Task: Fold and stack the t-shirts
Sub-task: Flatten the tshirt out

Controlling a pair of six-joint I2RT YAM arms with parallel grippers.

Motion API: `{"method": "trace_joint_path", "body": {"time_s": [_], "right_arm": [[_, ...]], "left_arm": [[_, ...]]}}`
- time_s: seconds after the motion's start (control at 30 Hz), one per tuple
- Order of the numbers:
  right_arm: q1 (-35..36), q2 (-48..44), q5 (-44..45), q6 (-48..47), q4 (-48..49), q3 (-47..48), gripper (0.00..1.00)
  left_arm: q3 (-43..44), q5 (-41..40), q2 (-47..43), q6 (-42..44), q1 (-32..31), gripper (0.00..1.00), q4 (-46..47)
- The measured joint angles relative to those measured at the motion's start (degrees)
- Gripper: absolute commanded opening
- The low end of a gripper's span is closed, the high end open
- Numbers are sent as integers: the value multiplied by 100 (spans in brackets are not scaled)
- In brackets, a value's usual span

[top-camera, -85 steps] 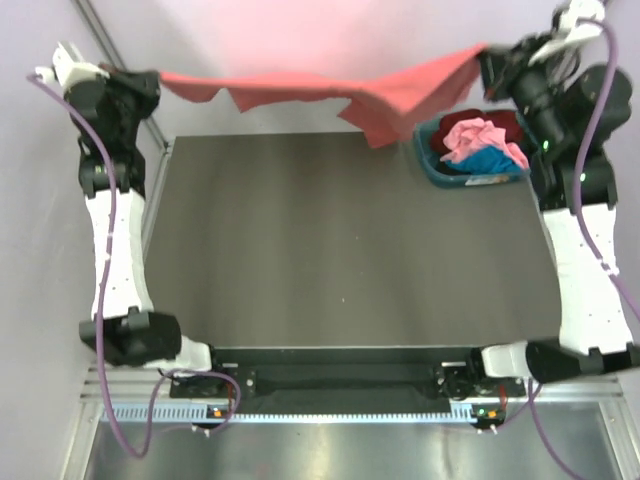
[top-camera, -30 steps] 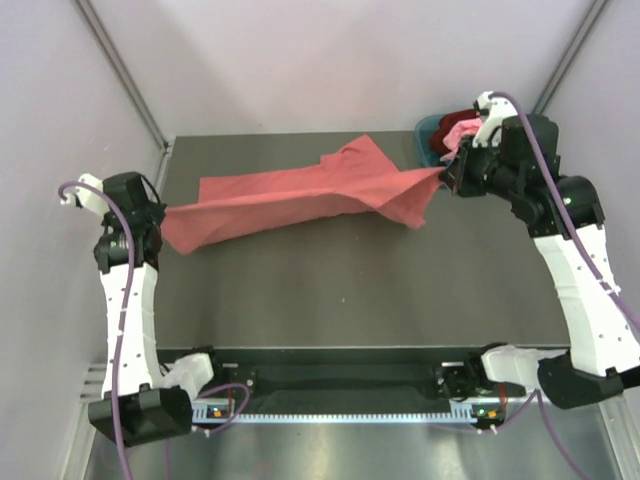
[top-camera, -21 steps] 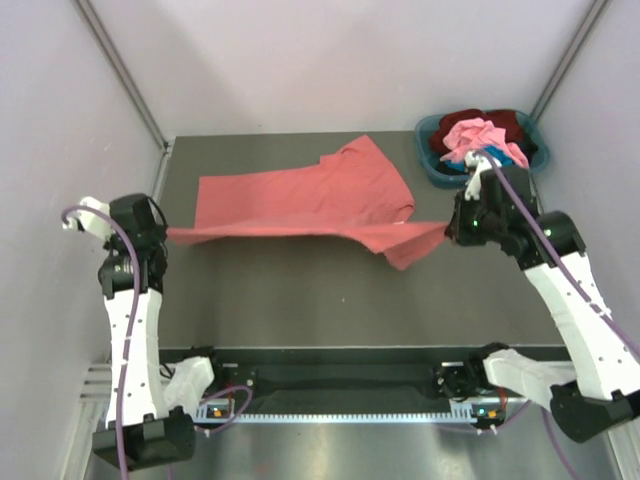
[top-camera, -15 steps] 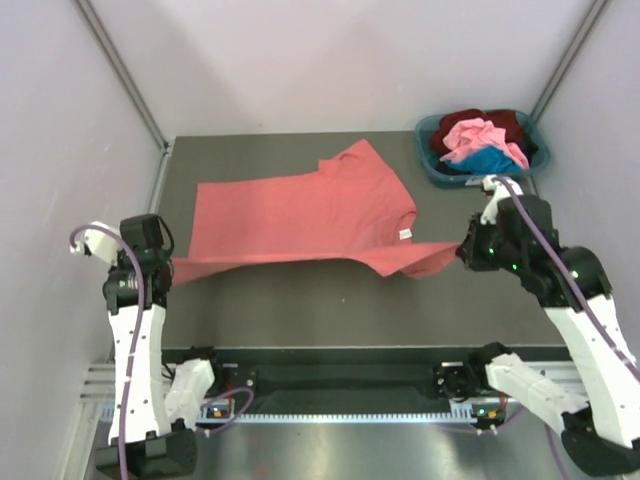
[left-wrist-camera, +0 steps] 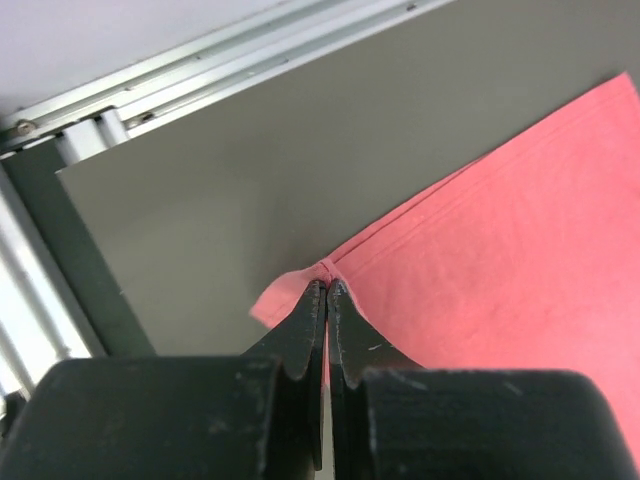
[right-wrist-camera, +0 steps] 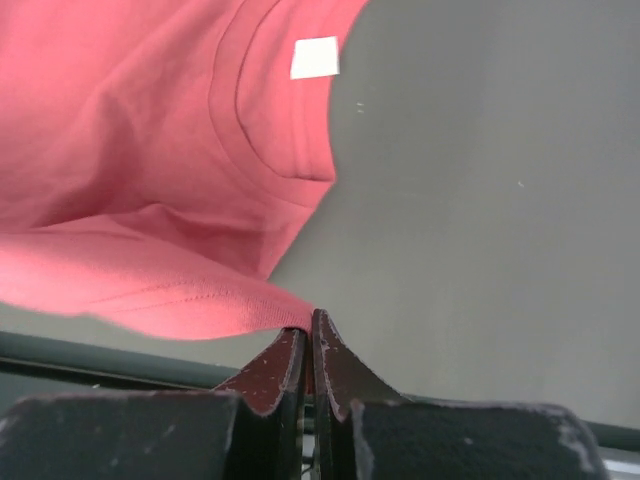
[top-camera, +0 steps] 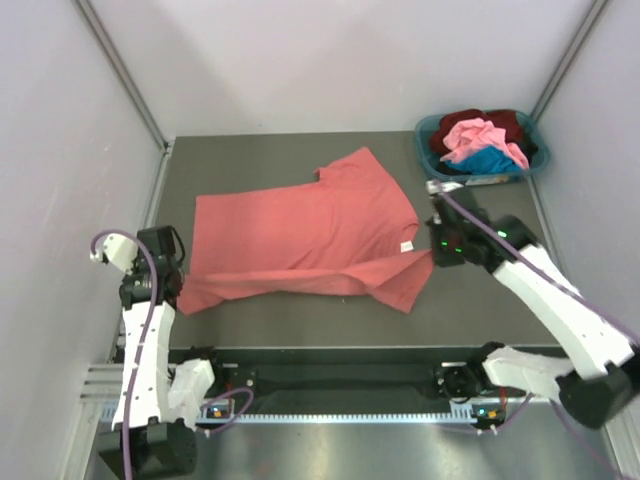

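The large salmon-red t-shirt (top-camera: 300,235) lies spread on the dark table (top-camera: 480,300), collar and white label to the right. My left gripper (top-camera: 172,288) is shut on its near left corner (left-wrist-camera: 325,270), low over the table. My right gripper (top-camera: 432,255) is shut on its right edge near the collar (right-wrist-camera: 300,318). Pink, dark maroon and bright blue t-shirts (top-camera: 478,140) lie heaped in the basket at the back right.
The teal plastic basket (top-camera: 430,165) stands at the table's back right corner. A metal rail (left-wrist-camera: 200,60) runs along the table's left edge. Pale walls enclose the table on three sides.
Both arms have come down and toward the near edge with the salmon-red t-shirt, from hanging stretched in the air to lying spread on the table. Both grippers still hold it.
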Motion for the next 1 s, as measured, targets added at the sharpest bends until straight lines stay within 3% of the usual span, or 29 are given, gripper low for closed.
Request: {"method": "trace_joint_path", "body": {"time_s": [0.17, 0.37, 0.67, 1.0], "right_arm": [[748, 1497, 682, -48, 149, 474, 0], [844, 2350, 1390, -149, 219, 1095, 0], [841, 2299, 2393, -31, -179, 1812, 0], [817, 1523, 3276, 262, -728, 2076, 0]], "left_arm": [[-136, 118, 627, 170, 2, 0, 527], [-133, 52, 1467, 238, 4, 0, 833], [-24, 31, 1631, 310, 4, 0, 933], [-24, 686, 874, 409, -7, 0, 872]]}}
